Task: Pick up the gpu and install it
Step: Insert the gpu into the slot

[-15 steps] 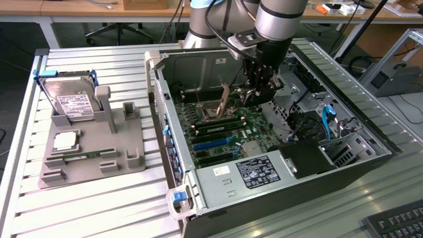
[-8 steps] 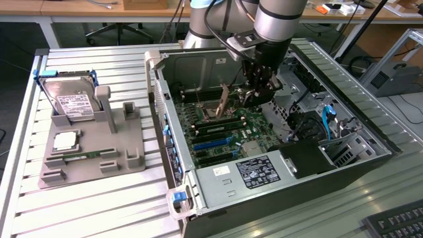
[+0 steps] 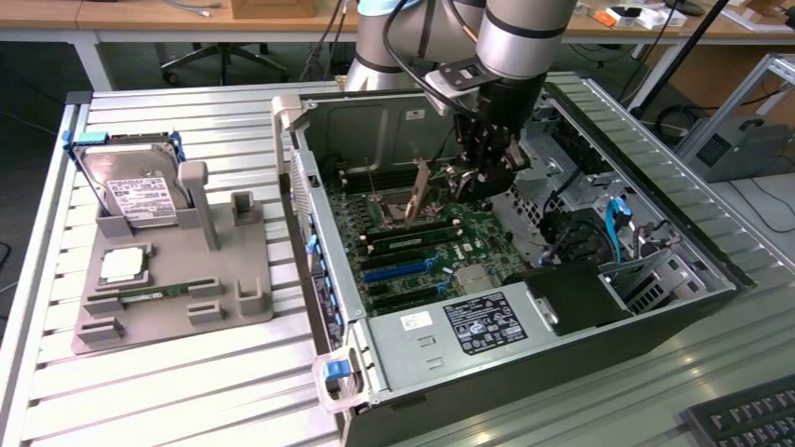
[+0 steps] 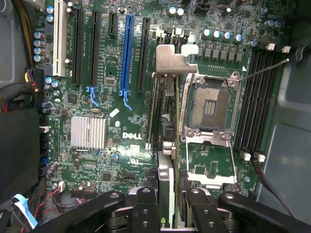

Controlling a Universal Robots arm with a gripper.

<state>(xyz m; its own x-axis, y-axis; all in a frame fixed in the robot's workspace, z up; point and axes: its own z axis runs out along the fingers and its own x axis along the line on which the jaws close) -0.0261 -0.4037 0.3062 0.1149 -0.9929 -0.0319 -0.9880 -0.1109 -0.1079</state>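
The gpu [image 4: 164, 121] shows edge-on in the wrist view, its metal bracket [image 4: 176, 57] at the end away from the fingers. My gripper [image 4: 167, 196] is shut on it, one dark finger [image 4: 146, 204] on each face. The card hangs over the green motherboard [image 4: 97, 97], between the black expansion slot [image 4: 143, 53] and the open CPU socket [image 4: 209, 104]. In the exterior view my gripper [image 3: 476, 179] reaches down into the open computer case [image 3: 695, 279], with the gpu [image 3: 423, 189] held above the board near the CPU socket.
A grey fixture [image 3: 174, 298] on the exterior view's left holds a hard drive [image 3: 137, 191], a CPU [image 3: 125, 265] and a RAM stick [image 3: 143, 298]. The power supply [image 3: 460, 331] fills the case's near end. Cables [image 3: 615, 228] lie at its right. A keyboard [image 3: 746, 419] sits nearby.
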